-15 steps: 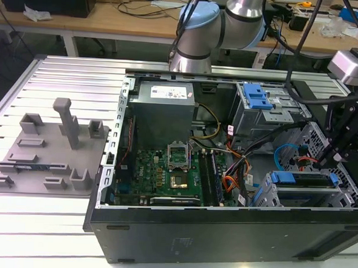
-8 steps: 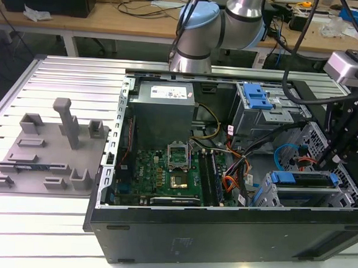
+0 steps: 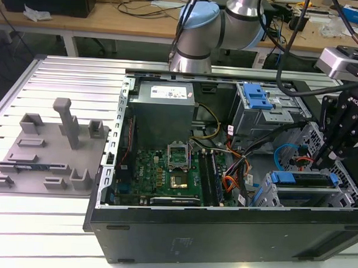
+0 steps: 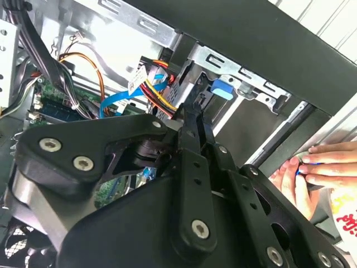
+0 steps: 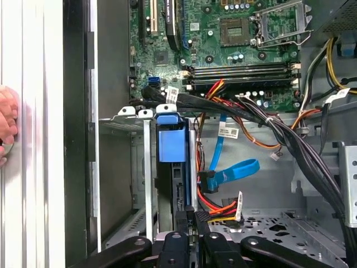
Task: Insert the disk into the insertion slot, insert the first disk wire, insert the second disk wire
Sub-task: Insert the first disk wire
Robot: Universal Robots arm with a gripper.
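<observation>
Robot gripper [image 5: 192, 220], fingers closed together on the black plug of the orange-and-black wire bundle [image 5: 218, 211], plug at the end of the hard drive [image 5: 172, 144], drive seated in the drive bay [image 5: 125, 120] (blue carrier showing), blue cable [image 5: 237, 169] looped just beside, motherboard [image 5: 223, 39] beyond.

A lab: cable-strewn workbenches [image 3: 112, 17], slotted aluminium table [image 3: 46, 223], opened computer case [image 3: 222, 235].

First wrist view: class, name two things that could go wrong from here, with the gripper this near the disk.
The second disk wire loops close beside the gripper and might snag. A person's hand is right beside the case; a sudden move could strike it.
</observation>
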